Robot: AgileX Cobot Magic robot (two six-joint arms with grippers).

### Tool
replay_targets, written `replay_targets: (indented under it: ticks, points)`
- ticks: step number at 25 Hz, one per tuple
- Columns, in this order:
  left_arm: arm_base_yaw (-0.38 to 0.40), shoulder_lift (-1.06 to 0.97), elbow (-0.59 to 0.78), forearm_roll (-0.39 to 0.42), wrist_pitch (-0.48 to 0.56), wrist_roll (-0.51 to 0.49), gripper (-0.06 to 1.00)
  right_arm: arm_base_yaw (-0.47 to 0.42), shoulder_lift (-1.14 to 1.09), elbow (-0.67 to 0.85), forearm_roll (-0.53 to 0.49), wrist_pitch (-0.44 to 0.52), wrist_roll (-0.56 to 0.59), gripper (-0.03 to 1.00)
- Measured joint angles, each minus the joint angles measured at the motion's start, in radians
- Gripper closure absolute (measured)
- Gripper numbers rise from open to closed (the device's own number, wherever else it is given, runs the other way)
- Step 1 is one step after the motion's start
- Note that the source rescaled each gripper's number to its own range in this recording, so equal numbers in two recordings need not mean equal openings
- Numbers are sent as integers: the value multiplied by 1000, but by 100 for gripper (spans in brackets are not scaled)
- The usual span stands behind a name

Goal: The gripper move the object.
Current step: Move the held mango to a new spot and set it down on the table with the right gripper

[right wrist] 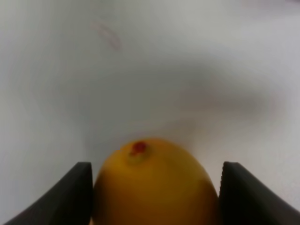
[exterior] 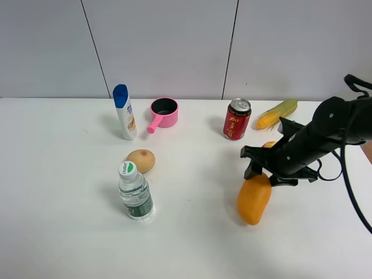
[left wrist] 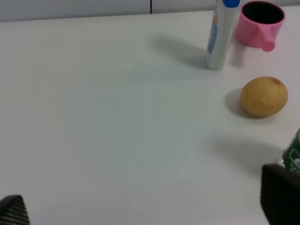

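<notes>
The orange-yellow mango is at the right of the white table, long axis tilted, its top end between the fingers of my right gripper. In the right wrist view the mango fills the gap of the right gripper, with both black fingers against its sides. I cannot tell whether its lower end touches the table. My left gripper is open and empty, with only its two fingertips showing; it is out of the exterior view.
A red can, a corn cob and an apple half hidden behind the right arm lie behind the mango. On the left are a pink pot, a white bottle, a potato and a water bottle.
</notes>
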Motion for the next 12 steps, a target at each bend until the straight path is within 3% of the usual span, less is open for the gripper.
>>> replay_targets:
  ticks: [6,12]
  points:
    - [0,0,0,0,0,0,-6,-21,-162,0,0,27,0,95]
    - [0,0,0,0,0,0,-6,-157,-269,-1,-44,73,-8,95]
